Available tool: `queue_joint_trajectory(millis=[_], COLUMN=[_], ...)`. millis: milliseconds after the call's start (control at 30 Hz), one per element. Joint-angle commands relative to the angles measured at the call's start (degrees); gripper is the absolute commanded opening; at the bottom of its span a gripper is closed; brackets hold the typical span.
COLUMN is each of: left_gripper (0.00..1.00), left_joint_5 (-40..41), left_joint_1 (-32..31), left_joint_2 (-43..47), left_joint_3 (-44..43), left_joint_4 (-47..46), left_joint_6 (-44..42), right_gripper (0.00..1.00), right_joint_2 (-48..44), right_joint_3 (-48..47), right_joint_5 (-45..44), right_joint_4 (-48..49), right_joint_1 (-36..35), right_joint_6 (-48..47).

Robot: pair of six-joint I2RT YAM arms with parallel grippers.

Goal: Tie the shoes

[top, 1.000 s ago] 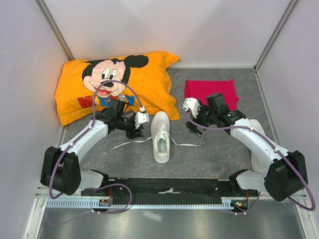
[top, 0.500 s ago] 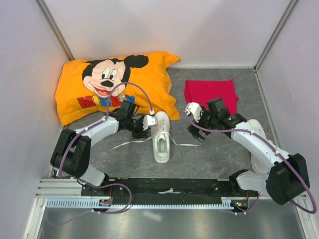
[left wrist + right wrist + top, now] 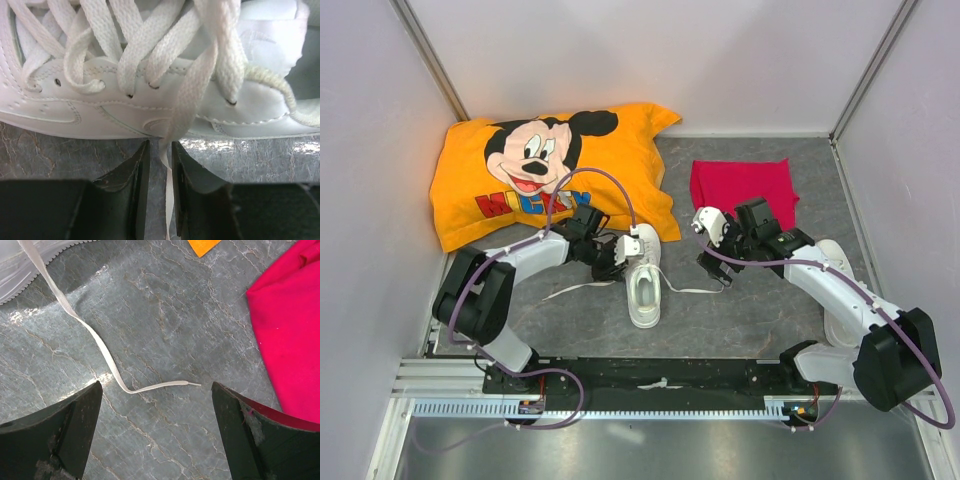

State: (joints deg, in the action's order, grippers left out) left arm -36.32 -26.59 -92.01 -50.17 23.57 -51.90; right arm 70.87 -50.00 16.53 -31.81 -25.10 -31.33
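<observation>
Left wrist view: a lace (image 3: pixel 186 100) is seen running lengthwise between the left gripper's (image 3: pixel 160 152) narrowly parted fingers, shoe (image 3: pixel 60 110) just ahead, pinch not discernible; the right gripper (image 3: pixel 156 392) is held wide open over the other lace end (image 3: pixel 175 384).

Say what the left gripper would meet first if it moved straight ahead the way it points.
The left gripper straddles the lace; straight ahead it would meet the side of the shoe, below the eyelets. Depth is unclear, but it looks close.
</observation>
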Motion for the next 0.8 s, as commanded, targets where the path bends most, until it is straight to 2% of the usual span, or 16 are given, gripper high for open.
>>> queue_joint_trajectory(millis=[0, 133, 200, 300, 333, 500, 633, 767], left_gripper=[0.30, 0.30, 0.27, 0.10, 0.02, 0.02, 0.02, 0.02], left_joint_5=[-2.18, -2.44, -2.53, -2.53, -2.27, -1.30, -4.63, -7.97], left_joint_1=[-0.83, -0.83, -0.83, -0.83, -0.83, 0.04, 2.33, 2.95], left_joint_2=[-0.02, 0.16, 0.51, 1.48, 1.91, 7.52, 12.90, 17.64], left_joint_3=[-2.39, -2.21, -2.12, -1.95, -1.95, 0.15, 1.22, 1.48], left_joint_4=[-1.51, -1.51, -1.43, -1.25, -1.07, -0.46, -0.28, -2.30], left_joint_6=[0.83, 0.83, 0.92, 1.27, 1.36, 3.55, 6.89, 14.07], right_gripper=[0.98, 0.98, 0.98, 0.98, 0.98, 0.98, 0.96, 0.93], right_joint_2=[-0.56, -0.73, -0.91, -1.09, -1.17, -1.35, -0.65, 1.02], right_joint_3=[0.43, 0.69, 0.87, 1.13, 1.22, 1.92, 2.01, 2.80], right_joint_5=[-0.28, -0.28, -0.28, -0.28, -0.28, 0.69, 2.71, 3.59], right_joint_4=[0.61, 0.61, 0.70, 0.52, 0.52, 0.35, -0.27, -1.06], right_joint_1=[0.23, 0.23, 0.14, 0.14, 0.23, 0.23, 0.14, 0.23], right_joint_6=[-0.05, 0.04, 0.22, 0.22, 0.22, -0.65, -3.20, -7.07])
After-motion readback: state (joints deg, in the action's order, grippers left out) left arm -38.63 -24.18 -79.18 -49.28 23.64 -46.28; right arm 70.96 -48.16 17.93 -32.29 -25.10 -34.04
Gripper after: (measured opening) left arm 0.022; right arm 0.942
